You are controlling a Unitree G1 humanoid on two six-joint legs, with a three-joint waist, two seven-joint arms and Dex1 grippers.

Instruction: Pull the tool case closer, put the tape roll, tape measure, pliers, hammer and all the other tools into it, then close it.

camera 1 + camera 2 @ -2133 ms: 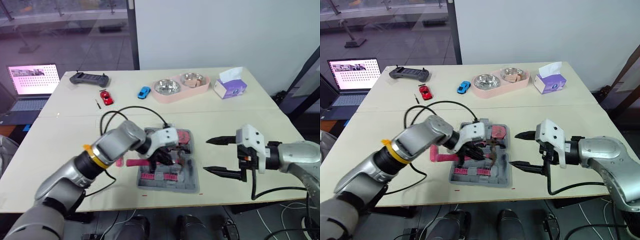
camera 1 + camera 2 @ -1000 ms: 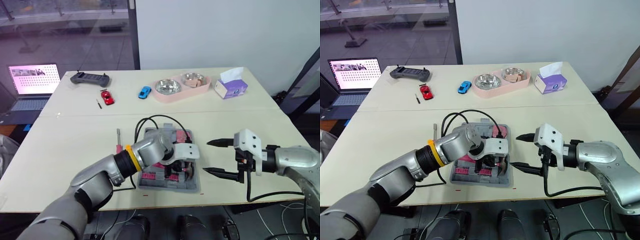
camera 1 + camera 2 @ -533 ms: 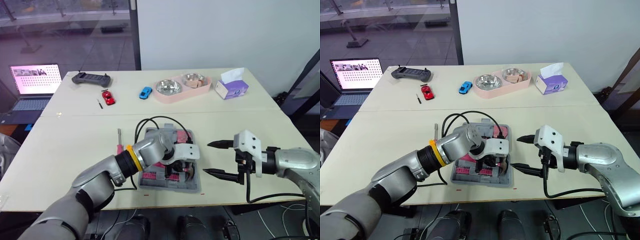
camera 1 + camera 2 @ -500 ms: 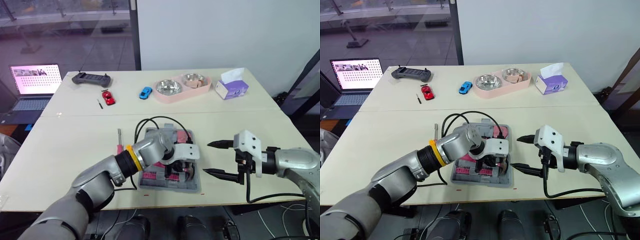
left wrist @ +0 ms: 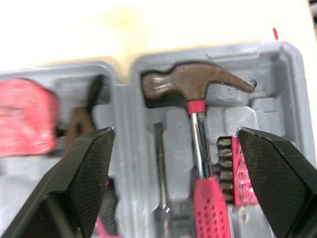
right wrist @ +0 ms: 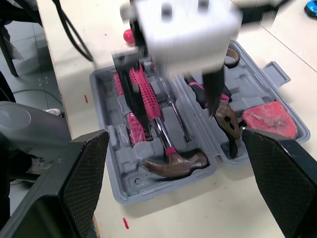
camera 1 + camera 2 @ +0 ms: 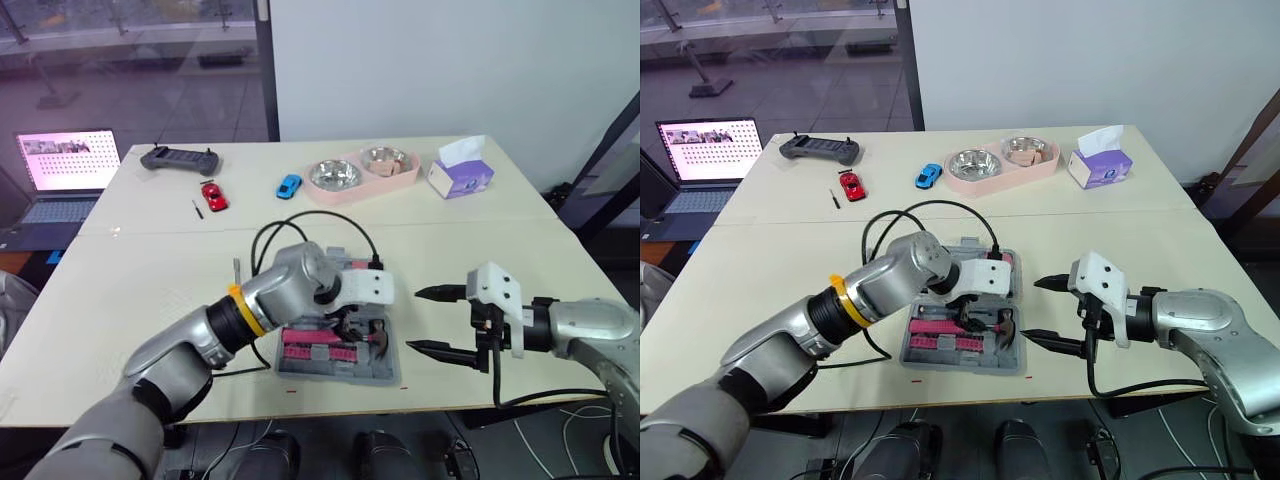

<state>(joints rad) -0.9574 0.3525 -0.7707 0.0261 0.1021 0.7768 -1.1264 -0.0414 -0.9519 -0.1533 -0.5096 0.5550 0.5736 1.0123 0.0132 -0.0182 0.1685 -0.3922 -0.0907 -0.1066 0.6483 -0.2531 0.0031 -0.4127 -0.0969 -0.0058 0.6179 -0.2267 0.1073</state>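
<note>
Nearest the robot, by the front edge of the pale tabletop (image 7: 130,280), the open grey plastic tool case (image 7: 960,367) lies between the two arms and is already loaded. The steel-headed hammer with the pink rubber grip (image 5: 200,139) sits in its moulded slot, head toward 3 o'clock and handle running toward 9. The pink-handled pliers (image 6: 223,111) and the red tape measure (image 6: 267,119) fill the recesses on its far side. The left hand (image 5: 176,131) hangs directly above the hammer, its two black fingers spread wide and empty, one on either side of the shaft. The right hand (image 7: 1030,309) hovers just beside the case at its 3 o'clock, likewise wide apart and empty, tips pointing at the case. The next move seems to turn on what lies at about 10 o'clock from the case: a slim metal-shafted tool (image 7: 237,268), probably a screwdriver. It rests on the bare tabletop near the case's left wall, long axis running 6 to 12, partly hidden by the left forearm. It is on the left arm's side and well apart from the right hand, so I judge the left hand the one to fetch it, closing across that axis. Farther back, from 11 to 1 o'clock, sit a red toy car (image 7: 212,194), a blue toy car (image 7: 288,184), a pink two-bowl stand (image 7: 345,192) and a purple tissue box (image 7: 460,172).
</note>
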